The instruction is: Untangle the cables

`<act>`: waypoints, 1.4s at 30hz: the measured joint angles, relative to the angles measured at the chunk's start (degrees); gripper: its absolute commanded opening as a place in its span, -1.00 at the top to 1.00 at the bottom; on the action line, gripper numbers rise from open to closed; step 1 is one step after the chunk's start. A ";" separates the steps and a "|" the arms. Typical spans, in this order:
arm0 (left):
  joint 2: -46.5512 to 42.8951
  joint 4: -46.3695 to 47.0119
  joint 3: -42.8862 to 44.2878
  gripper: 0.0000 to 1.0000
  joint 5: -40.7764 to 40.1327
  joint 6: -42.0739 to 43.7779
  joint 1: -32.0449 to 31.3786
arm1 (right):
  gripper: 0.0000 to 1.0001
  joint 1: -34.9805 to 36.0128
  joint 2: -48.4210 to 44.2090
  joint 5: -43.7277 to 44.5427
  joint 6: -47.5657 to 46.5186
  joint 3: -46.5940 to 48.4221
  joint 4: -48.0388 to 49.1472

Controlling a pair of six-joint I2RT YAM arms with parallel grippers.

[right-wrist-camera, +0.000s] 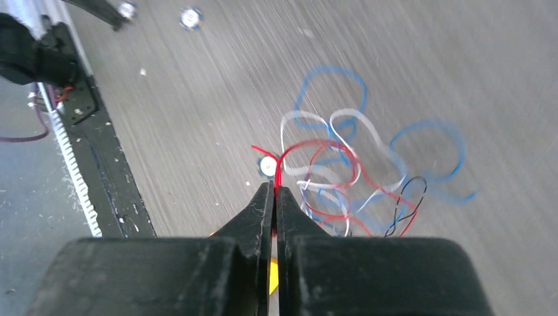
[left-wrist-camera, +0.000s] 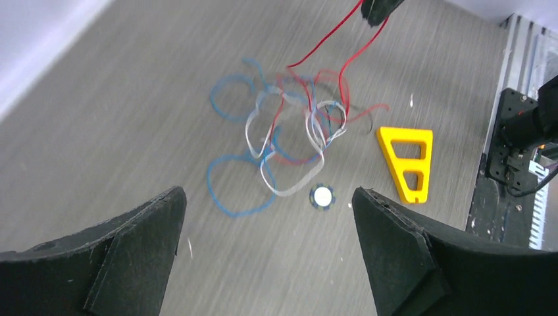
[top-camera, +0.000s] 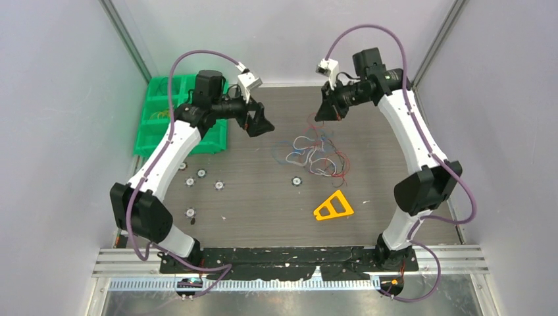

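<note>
Jaws wide apart on left gripper [top-camera: 258,125], nothing held, at 10 o'clock of cables [top-camera: 316,153]; these heaped at centre, blue, white, red loops. Right gripper [top-camera: 327,112] at 12 o'clock of heap, pinched tight on red wire [right-wrist-camera: 277,172] rising from it.

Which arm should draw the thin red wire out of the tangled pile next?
Right. The right gripper is shut on the thin red wire, which runs from its tips down into the tangle of thin coloured wires. The left gripper hangs open and empty beside the pile.
</note>
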 measured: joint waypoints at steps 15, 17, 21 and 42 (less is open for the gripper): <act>2.58 29.05 -2.64 -0.07 0.92 -13.07 -14.25 | 0.89 7.30 -5.77 -8.85 10.51 14.03 7.93; 3.43 32.83 -7.41 0.08 0.70 -15.17 -14.73 | 0.89 7.21 -6.95 -8.83 14.01 15.61 11.52; 6.51 35.45 -15.50 0.31 -1.49 -16.85 -14.25 | 0.89 6.84 -9.81 -7.52 20.74 20.06 19.61; 7.39 31.21 -27.65 1.00 -9.81 -19.45 -0.48 | 0.89 -2.34 -20.94 9.31 39.56 22.18 49.90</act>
